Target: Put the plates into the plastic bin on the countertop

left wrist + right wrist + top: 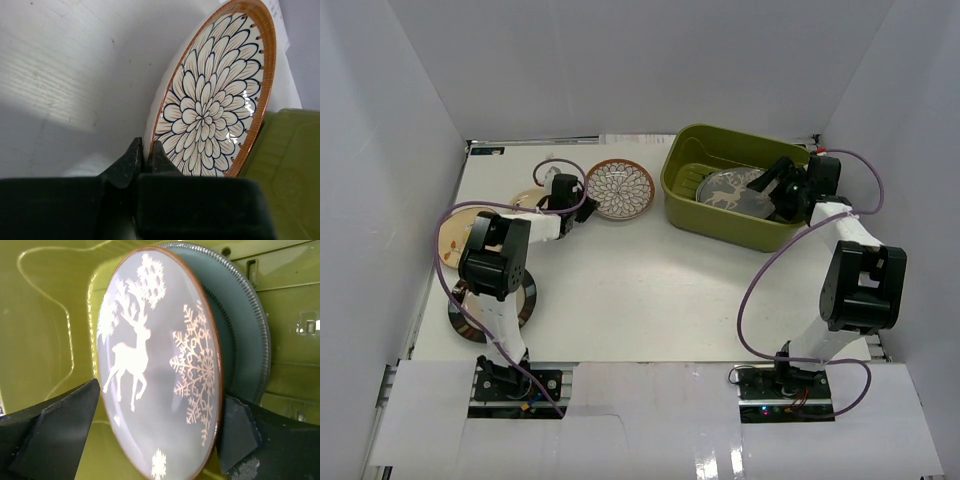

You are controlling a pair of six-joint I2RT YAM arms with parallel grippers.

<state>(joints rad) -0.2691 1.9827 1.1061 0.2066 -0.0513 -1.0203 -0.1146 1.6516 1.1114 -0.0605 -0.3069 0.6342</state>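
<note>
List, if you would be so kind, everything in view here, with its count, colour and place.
plastic bin: one, olive green, back right of the countertop
countertop: one, white, walled in
grey plate: one, grey with a white reindeer, inside the bin
teal plate: one, teal, in the bin behind the grey plate
petal plate: one, white and brown, left of the bin
cream plates: two, cream, far left; the other nearer the wall
dark-rimmed plate: one, cream and dark brown, front left under the left arm
left claw: one, black, shut on the petal plate's rim
right claw: one, black, open, straddling the grey plate
</note>
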